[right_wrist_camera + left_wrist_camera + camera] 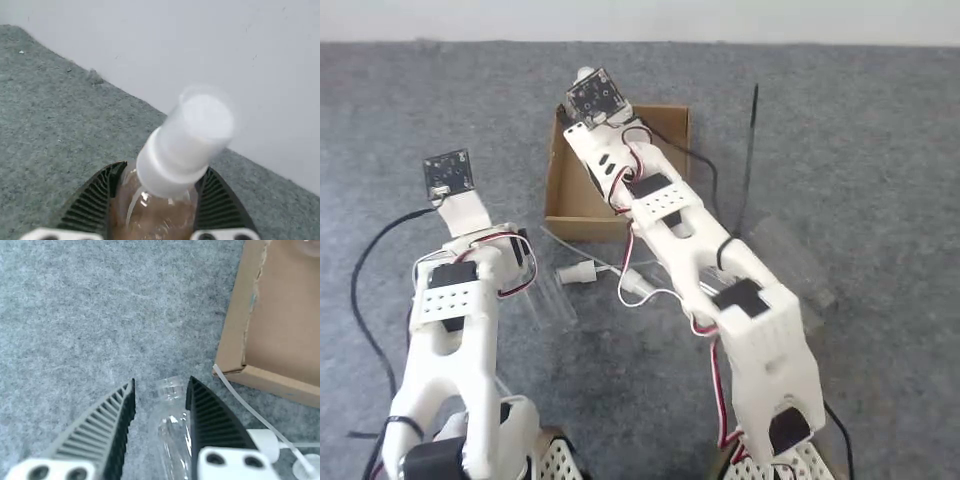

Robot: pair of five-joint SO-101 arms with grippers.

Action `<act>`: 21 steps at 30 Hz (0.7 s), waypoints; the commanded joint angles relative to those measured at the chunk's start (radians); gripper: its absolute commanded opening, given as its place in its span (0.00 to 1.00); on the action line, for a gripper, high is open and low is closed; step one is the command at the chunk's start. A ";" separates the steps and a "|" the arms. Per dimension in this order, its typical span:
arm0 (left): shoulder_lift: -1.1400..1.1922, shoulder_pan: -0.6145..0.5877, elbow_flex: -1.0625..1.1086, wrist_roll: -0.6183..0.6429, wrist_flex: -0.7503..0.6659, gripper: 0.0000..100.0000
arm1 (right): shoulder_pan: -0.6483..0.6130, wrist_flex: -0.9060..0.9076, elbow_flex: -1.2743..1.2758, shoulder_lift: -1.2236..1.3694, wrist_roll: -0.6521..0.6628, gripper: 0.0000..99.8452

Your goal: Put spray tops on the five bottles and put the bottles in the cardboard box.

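Your cardboard box (pixel 565 195) sits on the grey carpet (pixel 880 150). Your right gripper (pixel 165 170) is clenched on a capped bottle (pixel 182 135) over the box. Your left gripper (pixel 162 381) is spread around an uncapped bottle (pixel 172 430) lying beside the box. Loose spray tops (pixel 582 272) lie nearby.

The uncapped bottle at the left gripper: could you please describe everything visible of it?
The bottle is clear plastic, with a threaded open neck and no spray top. It lies on the grey carpet between the open fingers of the left gripper, one finger seemingly touching it, near a corner of the cardboard box.
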 commanded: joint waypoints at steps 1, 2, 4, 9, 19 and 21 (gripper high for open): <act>-0.040 -0.005 -0.005 0.006 -0.026 0.16 | 0.010 -0.018 -0.167 0.058 -0.098 0.01; -0.040 -0.005 -0.005 0.006 -0.026 0.16 | 0.008 -0.016 -0.183 0.070 -0.097 0.01; -0.040 -0.005 -0.005 0.006 -0.026 0.16 | 0.005 -0.016 -0.199 0.093 -0.097 0.01; -0.040 -0.005 -0.005 0.006 -0.026 0.16 | -0.007 -0.018 -0.207 0.119 -0.098 0.01; -0.043 -0.005 0.004 0.006 -0.029 0.16 | -0.025 -0.016 -0.207 0.160 -0.097 0.01; -0.043 -0.005 0.004 0.006 -0.029 0.16 | -0.025 0.008 -0.207 0.160 -0.097 0.01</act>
